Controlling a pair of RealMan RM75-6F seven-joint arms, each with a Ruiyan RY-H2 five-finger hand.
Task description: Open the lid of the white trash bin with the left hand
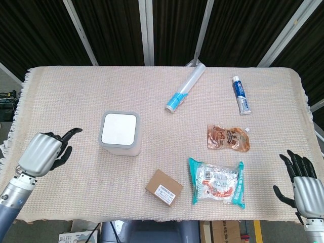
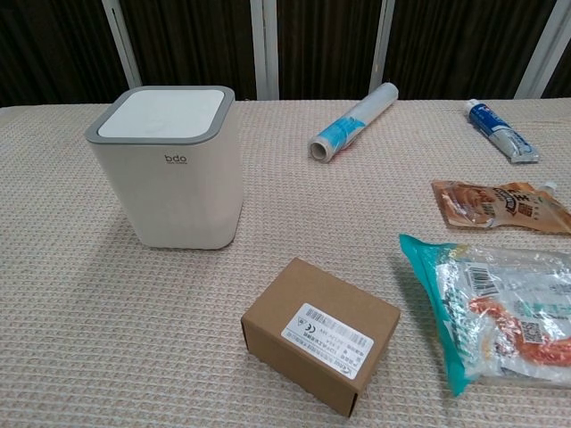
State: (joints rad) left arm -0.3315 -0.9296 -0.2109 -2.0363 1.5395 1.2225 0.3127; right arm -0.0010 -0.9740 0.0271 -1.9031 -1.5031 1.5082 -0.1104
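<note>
The white trash bin (image 1: 120,146) with a grey rim stands left of the table's middle, its white lid (image 1: 119,128) flat and closed. In the chest view the bin (image 2: 174,183) shows its front wall and closed lid (image 2: 161,113). My left hand (image 1: 46,152) hovers over the table's left side, a hand's width left of the bin, not touching it. It holds nothing, its fingers loosely bent and one pointing toward the bin. My right hand (image 1: 300,183) is at the table's front right corner, fingers spread and empty. Neither hand shows in the chest view.
A brown cardboard box (image 1: 163,188) lies in front of the bin, with a teal snack pack (image 1: 217,182) to its right. Further back are an orange pouch (image 1: 228,138), a toothpaste tube (image 1: 241,95) and a blue-tipped roll (image 1: 185,87).
</note>
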